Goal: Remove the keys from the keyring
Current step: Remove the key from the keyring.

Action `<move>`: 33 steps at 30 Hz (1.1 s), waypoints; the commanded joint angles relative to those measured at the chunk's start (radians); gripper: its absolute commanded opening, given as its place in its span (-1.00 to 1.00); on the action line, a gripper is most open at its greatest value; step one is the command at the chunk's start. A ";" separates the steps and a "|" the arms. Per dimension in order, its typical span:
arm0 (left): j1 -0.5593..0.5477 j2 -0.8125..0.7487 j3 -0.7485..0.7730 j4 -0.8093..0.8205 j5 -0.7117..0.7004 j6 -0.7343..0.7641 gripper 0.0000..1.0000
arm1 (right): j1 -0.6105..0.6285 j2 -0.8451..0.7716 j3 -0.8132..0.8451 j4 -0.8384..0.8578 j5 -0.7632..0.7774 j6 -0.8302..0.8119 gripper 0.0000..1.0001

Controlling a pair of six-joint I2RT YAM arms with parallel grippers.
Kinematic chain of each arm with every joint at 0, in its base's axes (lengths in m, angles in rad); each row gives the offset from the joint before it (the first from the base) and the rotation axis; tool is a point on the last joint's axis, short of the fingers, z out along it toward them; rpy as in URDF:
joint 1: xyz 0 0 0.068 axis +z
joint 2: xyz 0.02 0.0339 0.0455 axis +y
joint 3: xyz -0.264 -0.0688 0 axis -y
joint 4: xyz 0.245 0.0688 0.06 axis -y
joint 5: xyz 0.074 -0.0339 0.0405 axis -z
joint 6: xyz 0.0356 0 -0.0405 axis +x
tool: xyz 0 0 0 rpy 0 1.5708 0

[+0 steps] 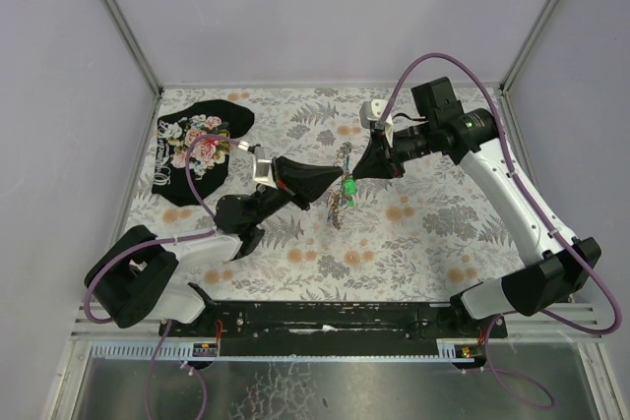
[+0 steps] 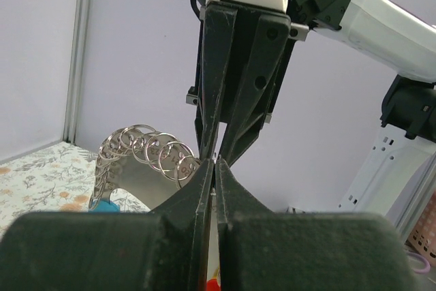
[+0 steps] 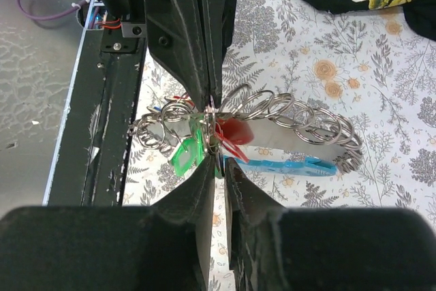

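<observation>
L jaws clamped on keyring (image 3: 300,135), R jaws pinching green key (image 3: 185,156), mid-air, table (image 1: 443,248) edges far

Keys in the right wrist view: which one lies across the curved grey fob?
The red key: it lies across the grey fob. The green key hangs to its left, off the fob.

Robotics lab cell: plain lavender walls (image 1: 325,7), metal frame posts (image 1: 119,17), floral-covered table (image 1: 433,253).

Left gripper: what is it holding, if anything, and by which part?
The silvery metal keyring with its grey and light-blue fob; the left gripper's shut jaws pinch a thin ring beside the green plastic-headed key.
</observation>
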State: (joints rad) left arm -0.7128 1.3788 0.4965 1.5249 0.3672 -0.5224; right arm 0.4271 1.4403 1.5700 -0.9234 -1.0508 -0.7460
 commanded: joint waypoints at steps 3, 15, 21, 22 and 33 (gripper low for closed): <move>0.000 -0.005 0.008 0.086 -0.042 -0.025 -1.00 | 0.016 -0.040 0.004 -0.014 0.017 -0.040 -0.60; 0.000 -0.011 0.001 0.086 -0.031 -0.027 -1.00 | -0.007 -0.017 -0.001 0.146 -0.156 0.198 -0.30; -0.001 -0.011 0.001 0.086 -0.030 -0.028 -1.00 | -0.007 -0.017 -0.073 0.254 -0.179 0.287 -0.33; -0.001 -0.011 0.001 0.086 -0.031 -0.028 -1.00 | -0.008 -0.016 -0.077 0.261 -0.179 0.293 -0.35; -0.001 -0.008 -0.003 0.084 -0.035 -0.031 -1.00 | -0.008 -0.019 -0.052 0.201 -0.175 0.216 -0.98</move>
State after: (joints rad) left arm -0.7128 1.3788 0.4965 1.5261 0.3534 -0.5461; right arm 0.4232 1.4391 1.4815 -0.6983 -1.1900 -0.4835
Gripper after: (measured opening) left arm 0.004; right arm 0.058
